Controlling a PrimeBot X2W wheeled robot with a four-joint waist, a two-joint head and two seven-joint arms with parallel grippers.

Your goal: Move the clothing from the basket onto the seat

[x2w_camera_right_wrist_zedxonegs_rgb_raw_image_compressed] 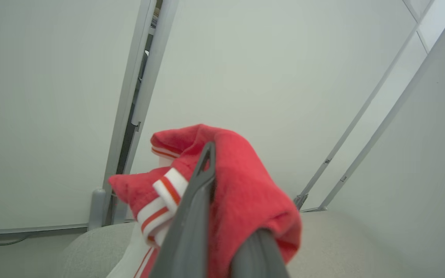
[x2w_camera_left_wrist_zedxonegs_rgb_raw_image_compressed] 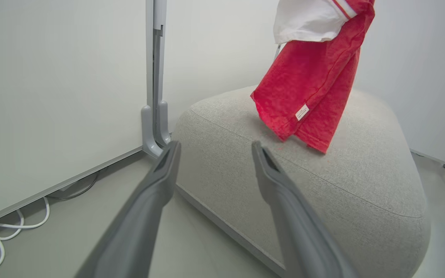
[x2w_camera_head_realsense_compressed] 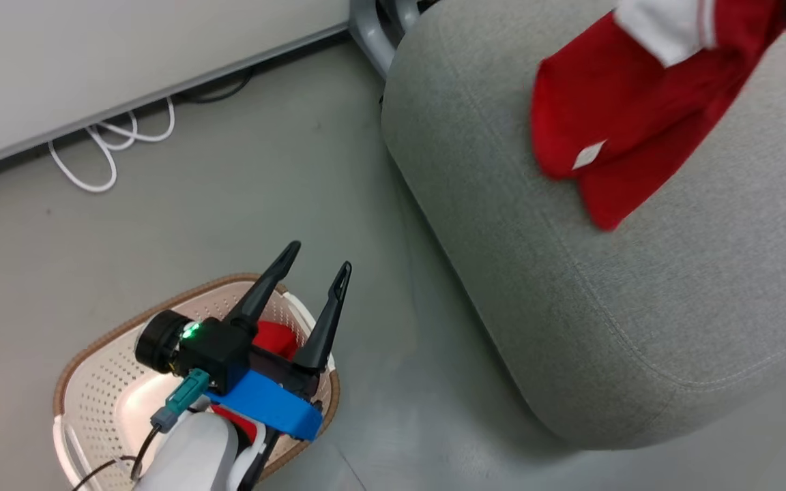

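My right gripper (x2w_camera_right_wrist_zedxonegs_rgb_raw_image_compressed: 232, 189) is clamped on one red garment (x2w_camera_head_realsense_compressed: 611, 116), which hangs over the top of the seat (x2w_camera_head_realsense_compressed: 638, 307); I cannot tell whether its hem touches the cushion. My left gripper (x2w_camera_head_realsense_compressed: 320, 258) hovers above the basket (x2w_camera_head_realsense_compressed: 99, 389), which is on the floor (x2w_camera_head_realsense_compressed: 263, 170) beside the seat. Its fingers are spread wide and hold nothing. A second red garment (x2w_camera_head_realsense_compressed: 275, 337) lies in that basket.

Ahead of the left gripper (x2w_camera_head_realsense_compressed: 320, 254), which has matt dark plastic fingers, the seat (x2w_camera_head_realsense_compressed: 638, 307) is matt grey woven cloth with stitched seams. The red garment (x2w_camera_left_wrist_zedxonegs_rgb_raw_image_compressed: 311, 92) over it is soft, slightly fuzzy fabric. Beneath the gripper, the basket (x2w_camera_head_realsense_compressed: 99, 402) is smooth perforated plastic.
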